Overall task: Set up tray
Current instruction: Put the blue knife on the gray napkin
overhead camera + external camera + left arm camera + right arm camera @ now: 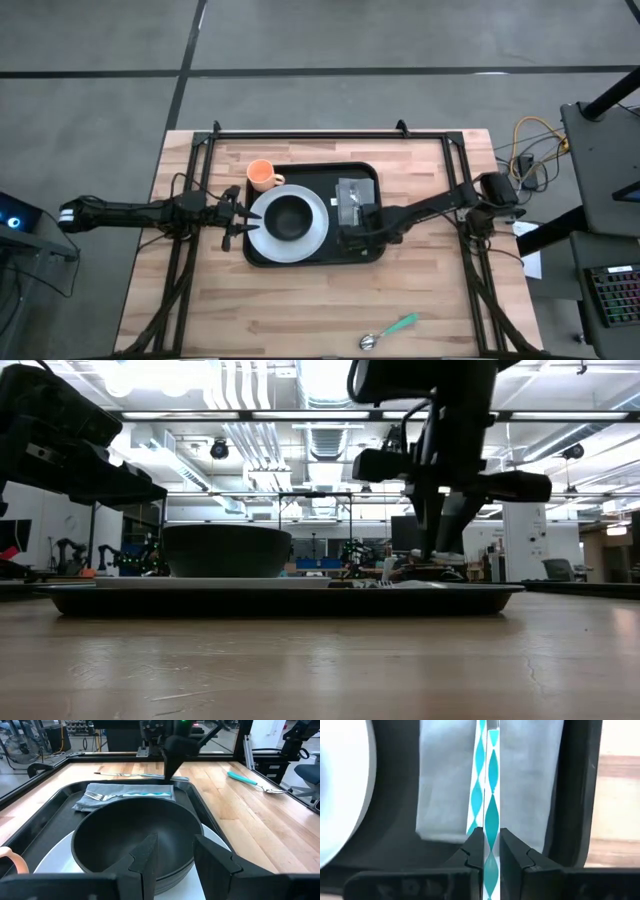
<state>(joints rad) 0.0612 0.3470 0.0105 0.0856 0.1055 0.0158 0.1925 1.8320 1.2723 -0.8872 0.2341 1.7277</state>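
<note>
The black tray (300,258) lies mid-table. On it stand a white plate (318,228) carrying a black bowl (291,216), an orange cup (261,176) at its far left corner, and a grey napkin (352,192) on its right side. A teal-handled fork (125,795) rests on the napkin. My right gripper (490,845) hangs over the napkin's near end, shut on a second teal-handled utensil (491,780), seemingly a knife seen edge-on. My left gripper (175,860) is open, level at the plate's left rim (250,215), touching nothing that I can see. My right gripper pinches the utensil's teal handle (491,820) between its two fingers (517,852). It comes from above, pointing down, with the fingers across the handle. The utensil runs alongside the fork (474,795) over the napkin (530,785); whether it rests on the cloth I cannot tell.
A teal-handled spoon (388,332) lies on the bare wood near the table's near edge, right of centre. Black frame rails (330,133) run along the far edge and both sides of the table. Open wood lies between the tray and the near edge.
</note>
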